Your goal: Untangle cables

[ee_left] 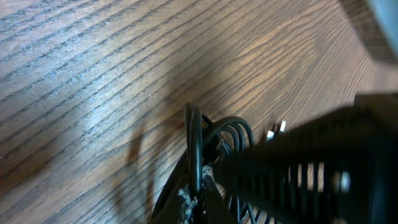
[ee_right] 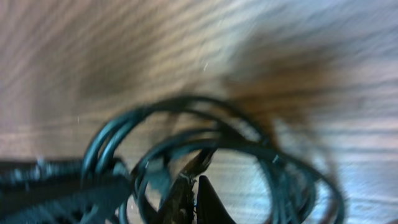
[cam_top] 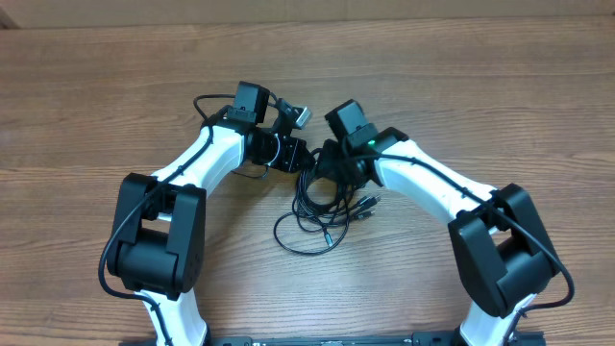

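Cables are seen bunched in a loose tangle at the centre of the overhead frame on the wooden table, partly hidden under both wrists. The left gripper is clamped shut on one strand, mostly cropped at the bottom edge. The right gripper is closed too, but everything's blurred there, so any hold can't be made out.

Left arm and right arm wear glossy white shells between boxy black joint housings, bulkiest nearest the black base rail. Thick black wires trace each arm. A green light glows farthest from the rail.
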`<state>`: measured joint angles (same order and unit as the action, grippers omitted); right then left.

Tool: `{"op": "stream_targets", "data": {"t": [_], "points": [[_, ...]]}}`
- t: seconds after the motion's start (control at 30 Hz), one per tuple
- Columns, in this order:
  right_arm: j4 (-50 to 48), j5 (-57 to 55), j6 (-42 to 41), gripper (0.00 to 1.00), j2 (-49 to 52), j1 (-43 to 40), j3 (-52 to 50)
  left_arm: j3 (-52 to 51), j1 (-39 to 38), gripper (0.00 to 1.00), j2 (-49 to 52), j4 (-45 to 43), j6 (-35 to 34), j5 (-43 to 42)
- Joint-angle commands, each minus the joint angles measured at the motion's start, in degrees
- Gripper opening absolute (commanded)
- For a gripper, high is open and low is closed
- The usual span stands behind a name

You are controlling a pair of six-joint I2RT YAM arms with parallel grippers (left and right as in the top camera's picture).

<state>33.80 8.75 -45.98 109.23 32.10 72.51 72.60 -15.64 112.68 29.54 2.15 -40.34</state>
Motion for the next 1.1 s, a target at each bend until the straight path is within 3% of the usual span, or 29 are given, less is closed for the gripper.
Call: {"op": "stream_targets", "data": {"t": [0.0, 0.37, 0.83, 1.07], "points": [[0.7, 0.4, 0.7, 0.04, -1.7, 2.3, -0.2, 1.3, 0.0, 0.04, 0.7, -0.3, 1.7, -1.5], [2.3, 0.3, -0.5, 0.04, -1.7, 3.0, -0.2, 1.5, 2.2, 0.04, 0.7, 0.0, 1.0, -3.7], [-11.6, 19.8, 4.5, 0.04, -1.7, -1.3, -0.2, 1.5, 13.7, 0.04, 0.7, -1.1, 5.1, -38.3], [-18.3, 21.7, 4.5, 0.04, -1.7, -1.9, -0.2, 1.5, 13.9, 0.04, 0.7, -4.3, 5.2, -47.6]]}}
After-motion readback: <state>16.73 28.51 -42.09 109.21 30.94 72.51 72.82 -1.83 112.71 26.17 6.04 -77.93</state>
